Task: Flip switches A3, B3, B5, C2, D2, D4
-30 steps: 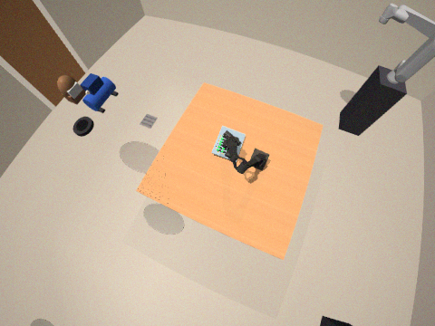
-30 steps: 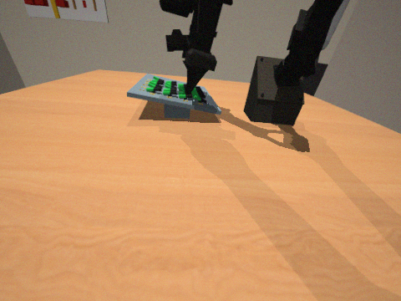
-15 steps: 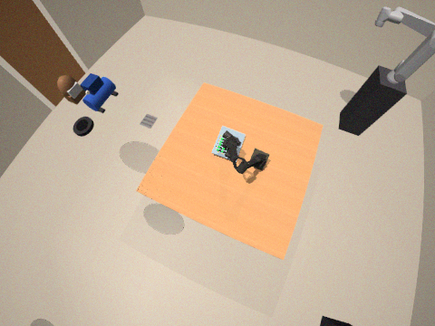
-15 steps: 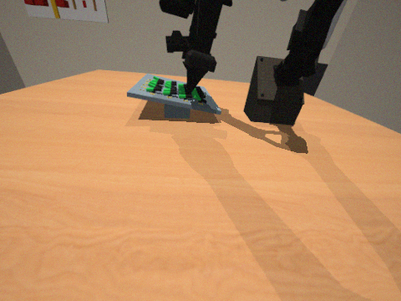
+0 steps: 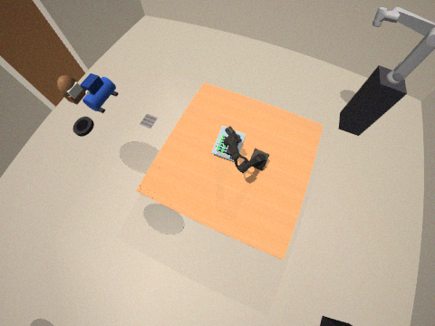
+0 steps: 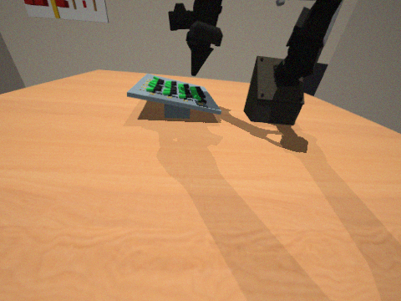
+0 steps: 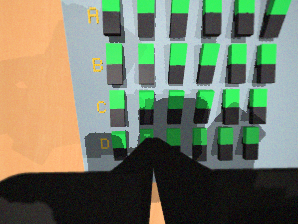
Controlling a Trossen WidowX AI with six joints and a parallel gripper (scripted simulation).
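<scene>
The exterior view gives what the other two cannot: height, with the black, tapered claw pointing down and its tips visibly apart from the tilted, pale blue-grey rectangular switch panel. It also shows the blue-grey block support under the panel, on the orange wood-grained bench. The wrist view alone makes the yellow row letters A to D legible beside six columns of green-and-black rocker switches; row A is cut off at the top edge, and the column numbers cannot be read. From above, the dark arm covers part of the panel, which lies toward 10 o'clock from the dark square arm base. The claw is clenched, its tips together with nothing between them. In the exterior view the panel sits at 7 o'clock from those tips, lower down; in the wrist view the switches fan out from 10 to 2 o'clock — and the tips overlap the lower part of the second switch in row D.
</scene>
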